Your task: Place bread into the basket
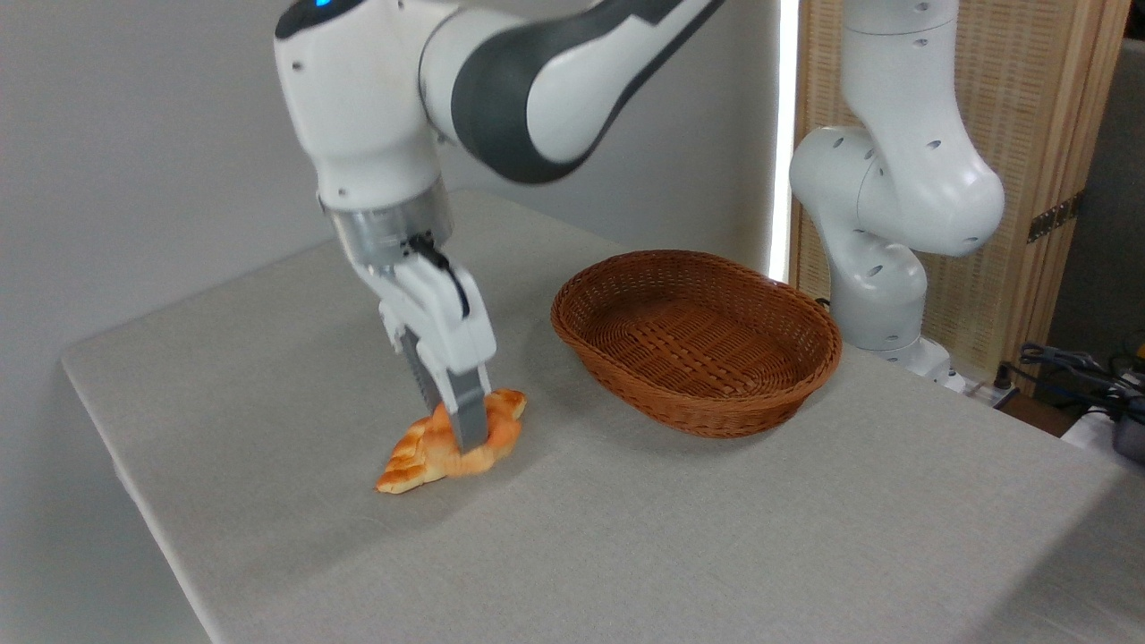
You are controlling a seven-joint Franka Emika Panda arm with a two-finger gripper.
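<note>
The bread (503,436), a small orange-golden bun, is held above the table left of centre, partly hiding a long braided golden loaf (407,465). My gripper (452,427) points straight down, holding the bun. One grey finger (467,420) stands in front of it and the other behind it. The near finger covers the bun's middle, and the fingers look closed against it. The bun is already lifted off the table. The basket (707,407), oval brown wicker with nothing in it, stands to the right, about a hand's width from the bun.
The grey cloth-covered table (626,555) ends in a left edge and a near-left corner not far from the loaf. The arm's white base (881,295) stands behind the basket at the right. Cables (1073,371) lie off the table at far right.
</note>
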